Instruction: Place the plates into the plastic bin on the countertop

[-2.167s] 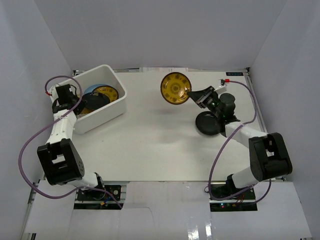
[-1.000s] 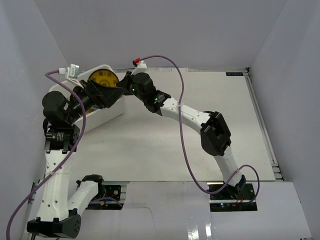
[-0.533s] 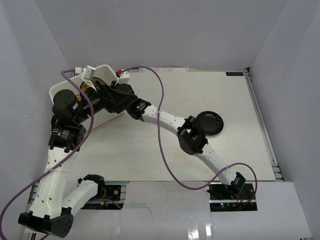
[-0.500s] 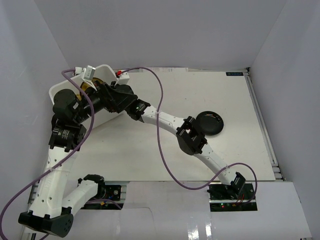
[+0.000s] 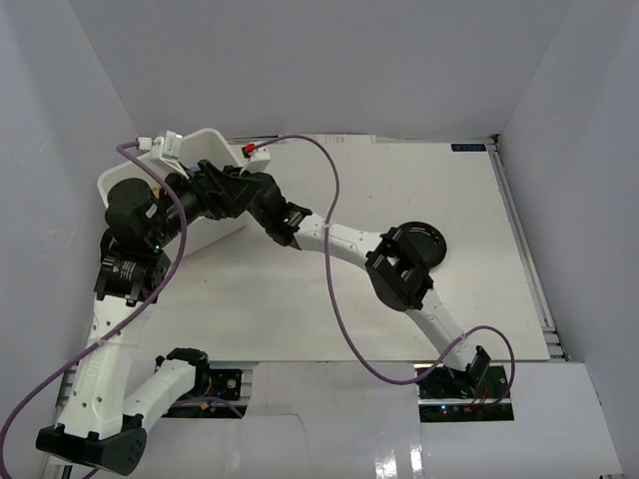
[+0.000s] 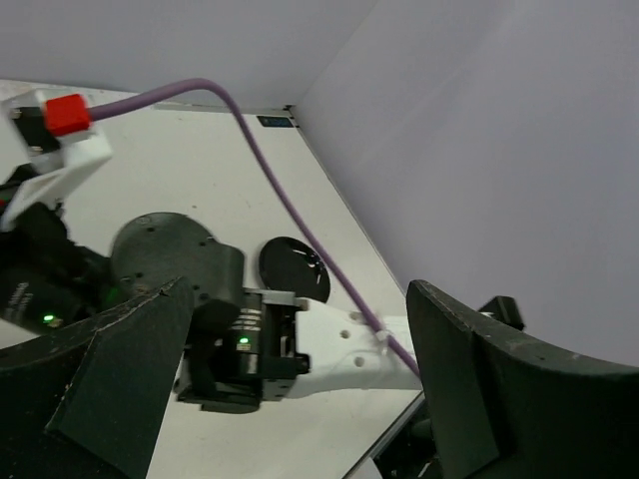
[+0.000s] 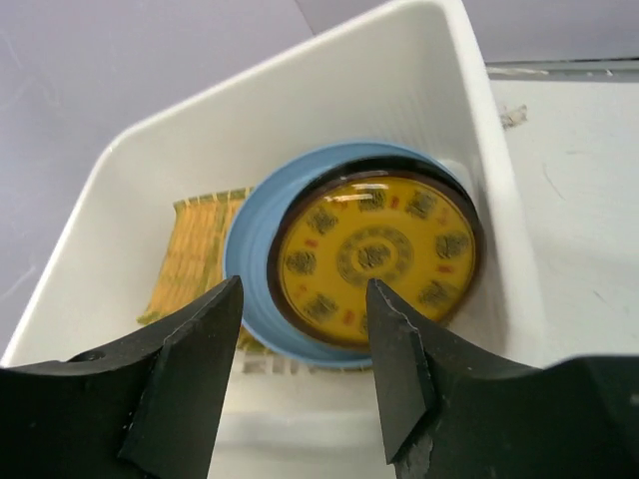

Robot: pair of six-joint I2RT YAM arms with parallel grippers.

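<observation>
- The black plate (image 5: 431,242) lay flat on the surface (image 5: 499,200), right of middle and well apart from the bin; the right arm's elbow covered its near-left edge; it was not yet binned.
- The left end effector (image 6: 300,289) hung raised just beside the bin; its jaws were spread wide and held nothing.
- The right end effector (image 7: 304,289) hovered over the plastic bin (image 7: 329,100) at the far-left corner; its fingers were parted, with nothing between them.
- Judged from that, the step in hand was the release of the gold-patterned plate (image 7: 374,257), which looked done.
- To finish it well, the right arm would best lift straight up, clear the thick rim, and only then swing back across; it should mind the left arm close by and the trailing purple cable (image 5: 329,220).
- The gold-patterned plate lay face up in the bin; it was glossy yellow with a ring of small motifs and a dark rim.
- It rested on the light blue plate (image 7: 250,269), which was wider and showed as a crescent on its left.
- A woven straw-yellow mat (image 7: 195,249) peeped out beyond that, against the bin's wall.
</observation>
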